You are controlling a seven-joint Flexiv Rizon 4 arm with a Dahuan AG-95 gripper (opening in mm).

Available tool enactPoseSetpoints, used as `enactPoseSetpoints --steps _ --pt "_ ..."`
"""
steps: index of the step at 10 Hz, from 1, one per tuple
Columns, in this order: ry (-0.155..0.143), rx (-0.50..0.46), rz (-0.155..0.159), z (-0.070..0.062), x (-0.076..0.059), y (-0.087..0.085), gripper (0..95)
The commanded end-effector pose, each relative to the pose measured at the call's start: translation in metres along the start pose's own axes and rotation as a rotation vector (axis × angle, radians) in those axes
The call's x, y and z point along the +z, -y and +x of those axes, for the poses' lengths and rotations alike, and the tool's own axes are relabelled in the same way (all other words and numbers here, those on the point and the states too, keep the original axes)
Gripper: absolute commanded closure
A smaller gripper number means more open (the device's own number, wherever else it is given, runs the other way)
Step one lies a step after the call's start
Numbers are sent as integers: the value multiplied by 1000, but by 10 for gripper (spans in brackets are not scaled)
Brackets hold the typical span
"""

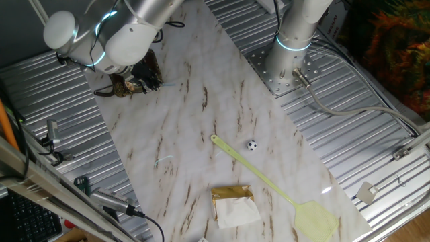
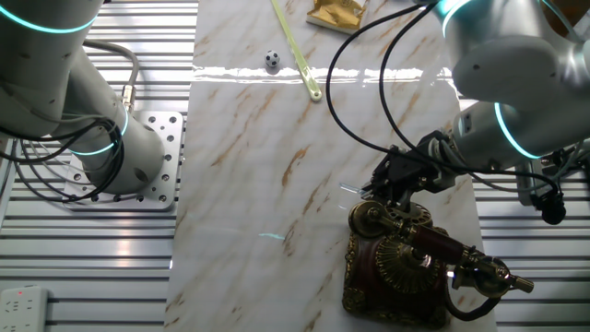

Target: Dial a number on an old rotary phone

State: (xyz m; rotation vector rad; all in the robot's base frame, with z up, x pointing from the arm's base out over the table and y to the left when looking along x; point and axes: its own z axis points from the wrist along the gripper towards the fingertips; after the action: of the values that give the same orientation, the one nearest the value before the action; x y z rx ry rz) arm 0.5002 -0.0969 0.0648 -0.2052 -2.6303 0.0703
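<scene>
Currently, lower right:
Gripper (image 2: 395, 187): just above phone (image 2: 396, 263); jaw state unclear.
Risk: fingers snag handset (image 2: 442, 247), miss dial (image 2: 402, 263), tip phone.

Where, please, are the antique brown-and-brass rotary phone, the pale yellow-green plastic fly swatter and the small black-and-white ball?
Antique brown-and-brass rotary phone (image 2: 398, 261): the other fixed view, brass dial.
Pale yellow-green plastic fly swatter (image 1: 316, 218): one fixed view, flat head.
Small black-and-white ball (image 1: 251, 144): one fixed view, centre.

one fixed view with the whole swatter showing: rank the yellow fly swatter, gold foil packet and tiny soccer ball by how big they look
1. Pale yellow plastic fly swatter, by far the longest.
2. Gold foil packet with white paper.
3. Tiny black-and-white soccer ball, smallest.
The packet lies somewhat nearer the camera, but the gaps are too wide to change the order.
</scene>
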Motion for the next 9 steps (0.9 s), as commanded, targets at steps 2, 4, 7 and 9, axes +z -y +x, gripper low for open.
enactPoseSetpoints --steps 2,4,7,9 --pt "-13 -5 2 -1 -2 0 950" --pt "-28 -7 3 2 -4 0 950" --pt "-24 -22 17 9 -5 3 950" --pt "-6 -45 54 15 -3 6 950"
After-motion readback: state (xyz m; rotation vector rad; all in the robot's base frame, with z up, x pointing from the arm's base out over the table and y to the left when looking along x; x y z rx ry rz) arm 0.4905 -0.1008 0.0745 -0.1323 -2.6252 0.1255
